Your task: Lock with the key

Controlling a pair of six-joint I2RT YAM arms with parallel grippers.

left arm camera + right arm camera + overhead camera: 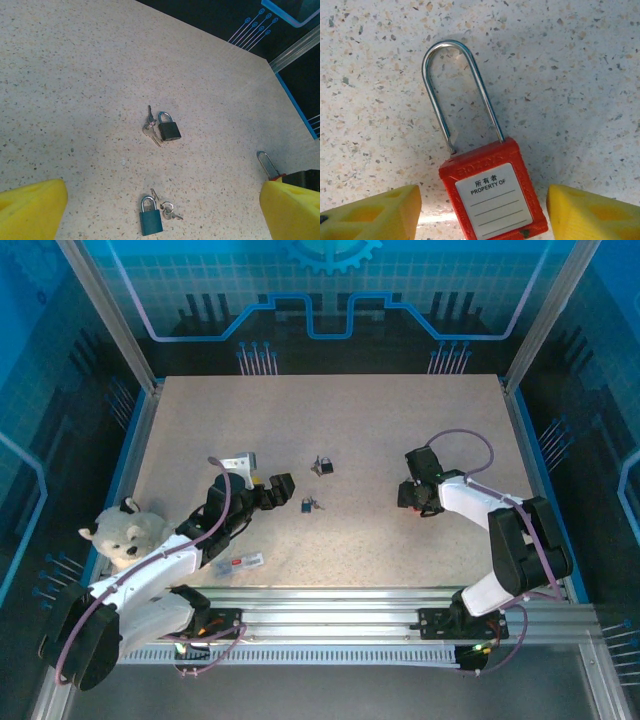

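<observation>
Under the right claw (482, 202), the red padlock (495, 197) lies flat on the tabletop (570, 75), white label up, its body between the yellow fingers (375, 215), which stand apart and clamp nothing. Note the offset: the body sits nearer one finger than the other, so a squeeze would likely push or spin it before gripping. Too low an approach may scrape the fingers on the tabletop. The long steel shackle (436, 100) appears unlatched, one leg tip just outside the body; expect it to swing when lifted. Visible keys (148, 131) rest beside the blue padlock (151, 222) and the black padlock (169, 131), ahead of the left claw (162, 190), which is spread wide and empty; choosing the wrong key would stall the locking.
</observation>
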